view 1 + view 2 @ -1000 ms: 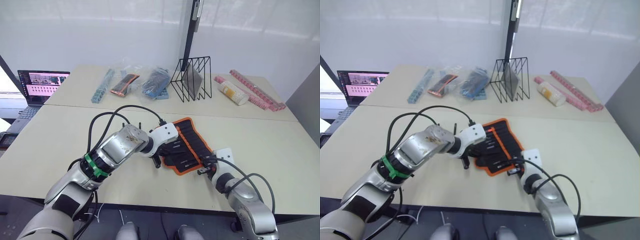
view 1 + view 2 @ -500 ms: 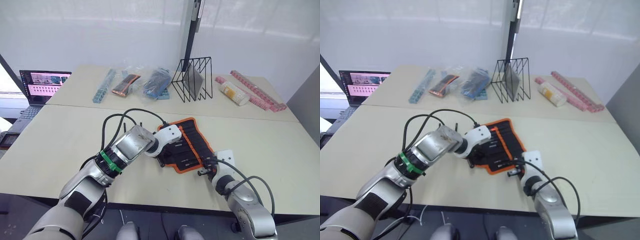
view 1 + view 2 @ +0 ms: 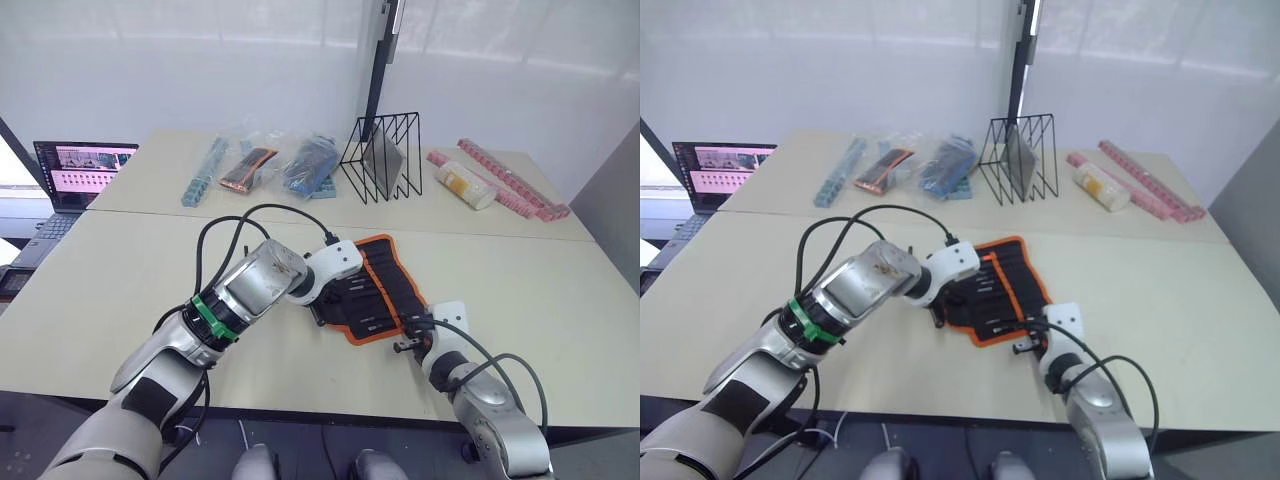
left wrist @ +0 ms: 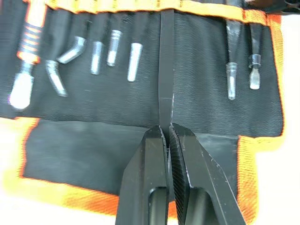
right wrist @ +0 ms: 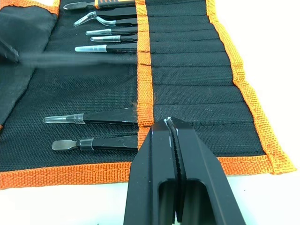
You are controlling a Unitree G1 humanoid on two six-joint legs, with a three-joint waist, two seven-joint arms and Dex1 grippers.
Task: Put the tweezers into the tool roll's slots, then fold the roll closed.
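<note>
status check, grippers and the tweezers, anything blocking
Left gripper shut on a tweezer, feeding it into the tool roll. Right gripper shut, empty, at the roll's edge. Nothing blocking.

No text, label, brand or number could be read anywhere. The laptop at the table's far left corner showed a pink-toned screen, but nothing on it was legible, and the bagged items carried no readable print.

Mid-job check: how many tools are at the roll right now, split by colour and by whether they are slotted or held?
Orange-handled tool, slotted: 1
Black tools, slotted: 7
Black tweezers held by left gripper: 1
Total: 9
</note>
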